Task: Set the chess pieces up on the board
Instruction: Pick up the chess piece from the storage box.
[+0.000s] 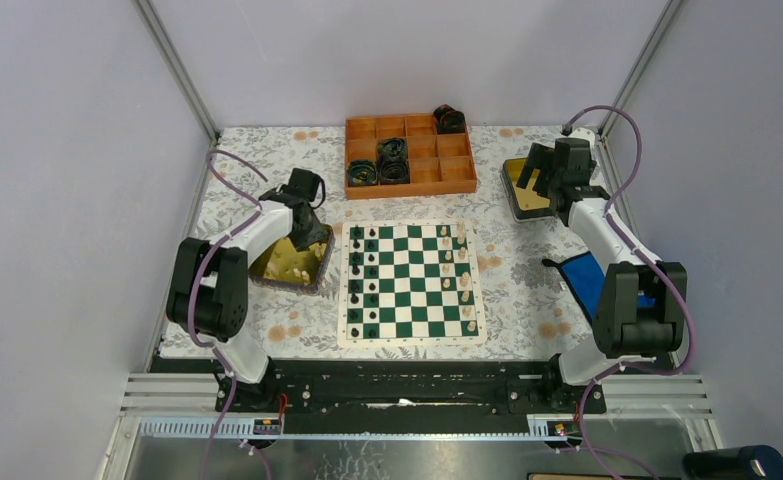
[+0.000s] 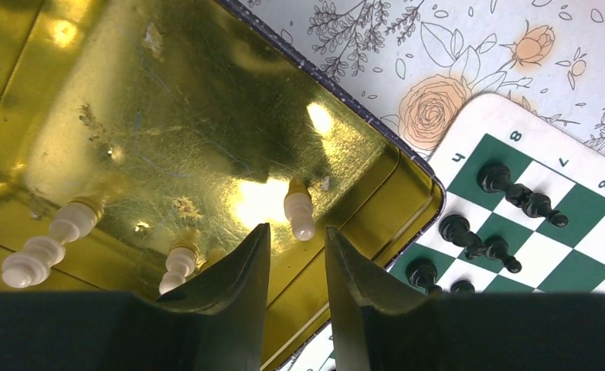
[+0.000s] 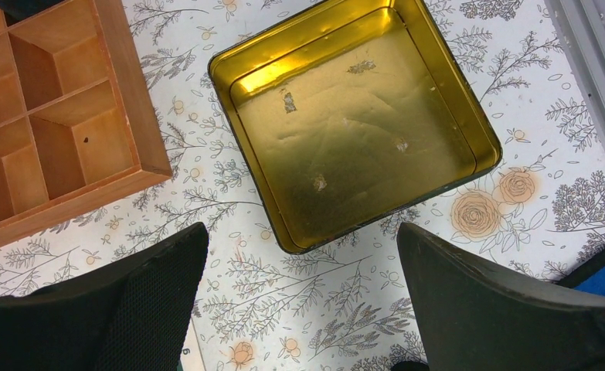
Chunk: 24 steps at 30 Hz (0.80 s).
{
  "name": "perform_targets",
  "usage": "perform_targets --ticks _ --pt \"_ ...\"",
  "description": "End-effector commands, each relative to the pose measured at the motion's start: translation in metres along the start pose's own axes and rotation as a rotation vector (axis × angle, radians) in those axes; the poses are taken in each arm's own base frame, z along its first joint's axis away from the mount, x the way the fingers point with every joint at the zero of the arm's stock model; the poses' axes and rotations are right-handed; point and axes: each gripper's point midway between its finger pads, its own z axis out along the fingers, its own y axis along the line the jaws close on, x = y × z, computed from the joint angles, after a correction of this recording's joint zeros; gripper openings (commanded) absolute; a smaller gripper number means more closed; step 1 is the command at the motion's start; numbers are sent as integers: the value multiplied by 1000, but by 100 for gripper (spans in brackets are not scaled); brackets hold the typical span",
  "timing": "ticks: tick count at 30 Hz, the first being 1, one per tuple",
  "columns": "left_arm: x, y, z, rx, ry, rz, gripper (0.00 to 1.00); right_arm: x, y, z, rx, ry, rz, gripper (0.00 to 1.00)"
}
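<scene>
Item one, the desk, under a floral cloth, carries everything. Item two, the board, lies in the centre, with black chess pieces along its left files and white ones along its right; the white rows look incomplete. Item three, the orange tray, sits beyond the board. Item four, the left tin, is just left of the board and holds loose white pieces standing upright. Item five, the right tin, is bare inside as far as I see. Item six, the right end effector, is released wide above that bare tin, well apart from any piece. Item seven, the left end effector, hangs inside the left tin, fingers a narrow gap apart and grasping nothing. Item eight, the nearest white piece, stands at the mouth of that gap, straight ahead, its long axis running into the gap and so crosswise to the squeeze. Two further pieces stand off to the left. I judge the left arm the one placed to pick.
</scene>
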Motion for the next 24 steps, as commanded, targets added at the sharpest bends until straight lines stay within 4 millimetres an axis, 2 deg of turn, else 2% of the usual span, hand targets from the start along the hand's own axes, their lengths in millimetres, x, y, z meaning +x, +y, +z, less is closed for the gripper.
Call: perform_targets --ticks 1,14,17,24 --pt "0 -7 9 35 12 -20 38 -20 12 -1 -31 -52 12 100" --pt "0 -8 21 29 33 -1 33 -18 9 1 -18 -49 6 100" --pt "0 -8 24 27 39 7 28 -17 8 0 -14 -47 4 100" --pt "-3 -8 21 32 31 10 9 -18 6 -2 -7 -50 2 100"
